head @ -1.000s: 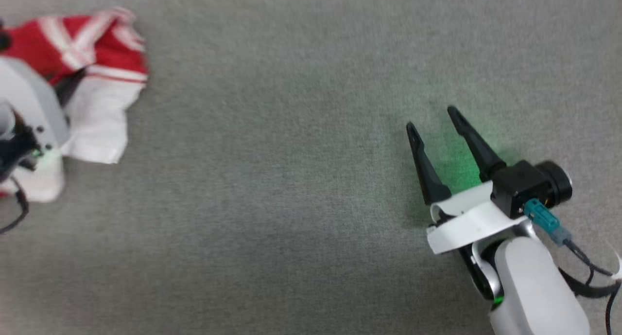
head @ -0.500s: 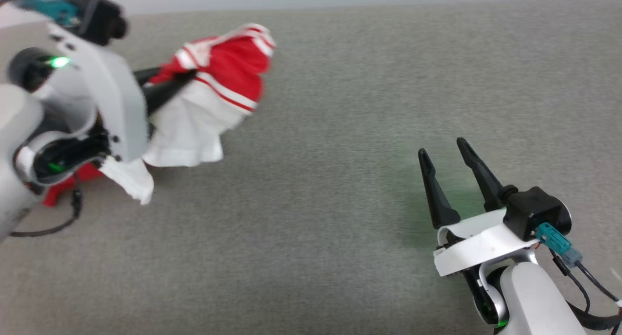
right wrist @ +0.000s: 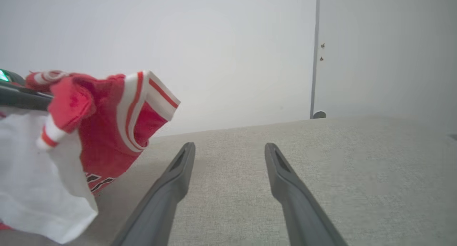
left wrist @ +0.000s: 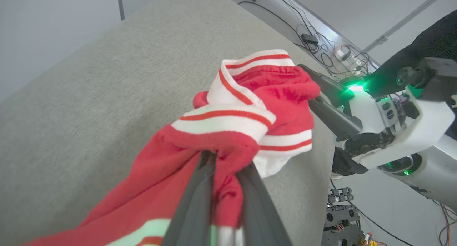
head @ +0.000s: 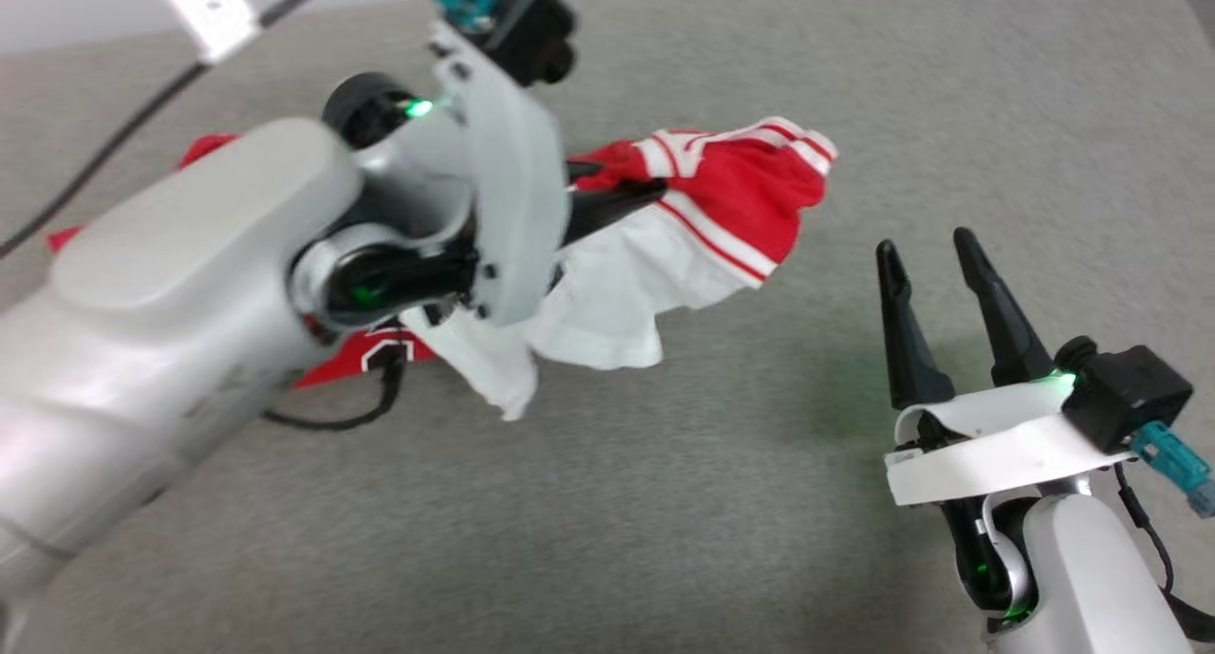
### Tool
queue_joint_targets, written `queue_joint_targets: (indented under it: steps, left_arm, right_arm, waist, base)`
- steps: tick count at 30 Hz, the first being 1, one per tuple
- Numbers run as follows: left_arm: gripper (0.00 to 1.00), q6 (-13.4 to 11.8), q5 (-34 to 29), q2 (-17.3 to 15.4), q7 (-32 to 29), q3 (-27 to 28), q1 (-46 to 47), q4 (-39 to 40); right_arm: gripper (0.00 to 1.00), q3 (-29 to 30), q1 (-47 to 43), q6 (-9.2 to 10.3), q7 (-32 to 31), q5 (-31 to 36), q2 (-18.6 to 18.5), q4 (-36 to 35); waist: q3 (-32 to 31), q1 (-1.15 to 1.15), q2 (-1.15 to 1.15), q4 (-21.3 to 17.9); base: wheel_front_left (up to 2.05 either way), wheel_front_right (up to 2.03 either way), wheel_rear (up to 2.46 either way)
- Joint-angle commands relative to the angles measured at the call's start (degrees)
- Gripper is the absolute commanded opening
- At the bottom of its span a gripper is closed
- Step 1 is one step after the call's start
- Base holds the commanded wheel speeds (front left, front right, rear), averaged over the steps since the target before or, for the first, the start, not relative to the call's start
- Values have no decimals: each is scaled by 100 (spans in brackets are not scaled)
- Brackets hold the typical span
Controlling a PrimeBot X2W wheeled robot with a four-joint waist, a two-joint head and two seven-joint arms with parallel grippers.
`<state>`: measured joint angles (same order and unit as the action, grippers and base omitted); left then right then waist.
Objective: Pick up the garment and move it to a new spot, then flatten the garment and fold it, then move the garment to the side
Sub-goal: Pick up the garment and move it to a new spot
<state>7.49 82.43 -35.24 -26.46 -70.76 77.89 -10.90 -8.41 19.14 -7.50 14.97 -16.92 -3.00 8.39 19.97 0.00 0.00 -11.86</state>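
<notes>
Nearest me, by the near right corner of the desk (head: 664, 521), my right fingers (head: 904, 322) stand spread wide with nothing between them. Their tips aim at the far edge, and bare grey desk shows through the gap.

My left forearm (head: 171, 284) reaches in from the near left corner toward the middle. Its bulk and wrist housing cover a good part of the garment (head: 740, 189) in the head view. A thin black cable (head: 332, 419) loops below that wrist.

My left fingers (head: 607, 208) are pressed together on a fold of the garment, with red cloth squeezed between them close to the striped trim. The garment hangs bunched from that grip, lifted above the middle of the desk. The red-and-white striped part juts past the tips toward the right edge and a white sleeve droops beneath. The red body trails back under my forearm toward the left edge, with a black, white-outlined mark showing on it.

Bare desk separates the drooping sleeve from my right fingers, which are near it but apart. From my left wrist, the bunched cloth hides part of those fingers.

Farther off, another black cable (head: 95, 158) with a white tag (head: 209, 9) crosses above the far left corner. Beyond the far edge stands a pale wall (right wrist: 214, 42), and past the desk's edge lie loose wires (left wrist: 332, 56).
</notes>
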Motion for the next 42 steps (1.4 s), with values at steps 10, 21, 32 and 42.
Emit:
queue_joint_targets:
  steps: [10, 21, 32, 42]
  left_arm:
    - [0, -5, -568, 469, 203, -173, -41, -1364]
    - [0, -11, -1220, 390, -56, -289, -362, -2214]
    - [100, -11, -1127, 562, 563, -270, -226, -2105]
    - [100, -10, -422, 624, 1884, -69, -425, -1497]
  right_arm:
    - [100, -205, -29, 2, 29, -566, 15, -223]
    - [100, -256, -55, 2, 29, -778, 15, -320]
    - [100, -267, 102, 2, 29, -384, 12, -155]
    - [100, -147, 114, 2, 29, 366, 8, 218]
  waist:
    - [803, 0, 0, -1265]
    - [995, 0, 0, -1487]
    - [718, 0, 0, -1031]
    - [70, 0, 0, -159]
  base:
    - [0, 0, 0]
    - [0, 0, 0]
    - [0, 0, 0]
    - [0, 0, 0]
